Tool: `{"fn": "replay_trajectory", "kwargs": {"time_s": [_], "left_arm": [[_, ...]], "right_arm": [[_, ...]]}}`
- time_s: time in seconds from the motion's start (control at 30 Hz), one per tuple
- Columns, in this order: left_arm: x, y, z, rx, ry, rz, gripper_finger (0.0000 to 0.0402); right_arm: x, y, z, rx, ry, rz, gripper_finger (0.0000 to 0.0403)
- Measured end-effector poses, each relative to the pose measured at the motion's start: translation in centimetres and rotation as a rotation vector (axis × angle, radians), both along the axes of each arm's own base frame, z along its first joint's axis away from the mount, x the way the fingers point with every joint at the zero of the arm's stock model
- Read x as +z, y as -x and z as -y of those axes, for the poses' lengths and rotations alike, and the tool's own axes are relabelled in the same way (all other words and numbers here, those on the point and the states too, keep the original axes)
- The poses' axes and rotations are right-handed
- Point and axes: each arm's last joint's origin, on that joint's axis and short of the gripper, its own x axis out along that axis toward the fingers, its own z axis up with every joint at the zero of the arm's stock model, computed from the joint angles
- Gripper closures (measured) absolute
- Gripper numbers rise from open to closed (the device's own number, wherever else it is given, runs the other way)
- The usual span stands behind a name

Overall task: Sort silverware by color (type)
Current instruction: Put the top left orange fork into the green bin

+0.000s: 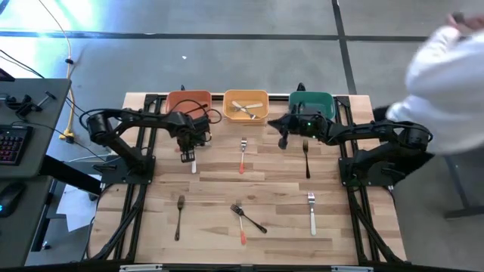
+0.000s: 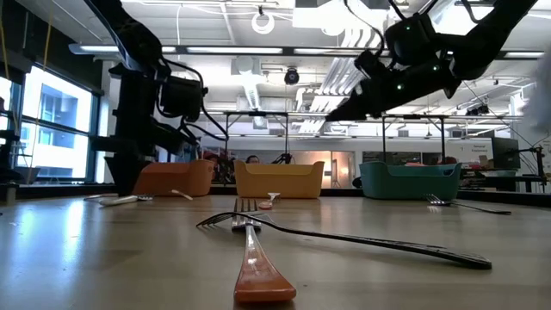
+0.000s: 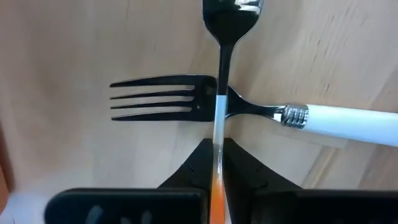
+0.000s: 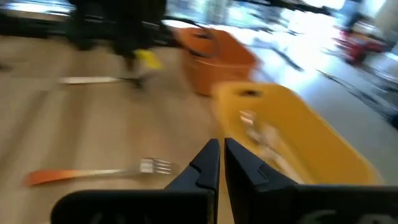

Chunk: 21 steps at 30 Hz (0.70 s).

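Note:
My left gripper (image 3: 216, 147) points down at the table's far left, in front of the orange bin (image 1: 187, 102), shut on a red-handled fork (image 3: 219, 93). That fork crosses over a white-handled fork with dark tines (image 3: 336, 119), which lies flat on the wood. My right gripper (image 4: 221, 144) hangs shut above the table before the green bin (image 1: 311, 102), holding nothing. More forks lie loose: a red-handled one (image 1: 243, 155), a dark one (image 1: 306, 159), another dark one (image 1: 179, 217), a white-handled one (image 1: 311, 211), and a crossed pair (image 1: 246, 219). My left gripper pinches the red-handled fork between its two fingers on the slim shaft (image 3: 217, 134), where the metal meets the orange-red handle. The fingers come from above, pointing down. The fork's dark head (image 3: 233, 12) reaches out past the fingertips, over the white-handled fork's neck (image 3: 249, 107).
A yellow bin (image 1: 246, 104) holding a few pale forks stands between the orange and green bins along the far edge. A person in a white sleeve (image 1: 446, 83) stands beyond the table's far right corner. Bare wood lies between the scattered forks.

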Motion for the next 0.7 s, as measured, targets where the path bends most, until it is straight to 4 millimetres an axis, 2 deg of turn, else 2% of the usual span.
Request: {"fn": "replay_trajectory", "kwargs": {"time_s": [0.13,0.3,0.53,0.7], "left_arm": [[0.4,0.6,0.0,-0.001,-0.057,-0.042,0.0397],[1.6,1.0,0.1,0.007,-0.127,-0.041,0.0401],[4.1,1.9,0.5,0.041,-0.171,0.048,0.0401],[5.8,2.6,0.9,0.054,-0.206,0.122,0.0401]], "right_arm": [[-0.7,0.8,0.9,-0.192,-0.041,-0.068,0.0396],[-1.8,2.1,2.2,-0.308,-0.170,-0.141,0.0396],[-2.6,3.4,3.3,-0.397,-0.255,-0.200,0.0396],[-2.1,3.7,3.0,-0.395,-0.260,-0.208,0.0396]]}}
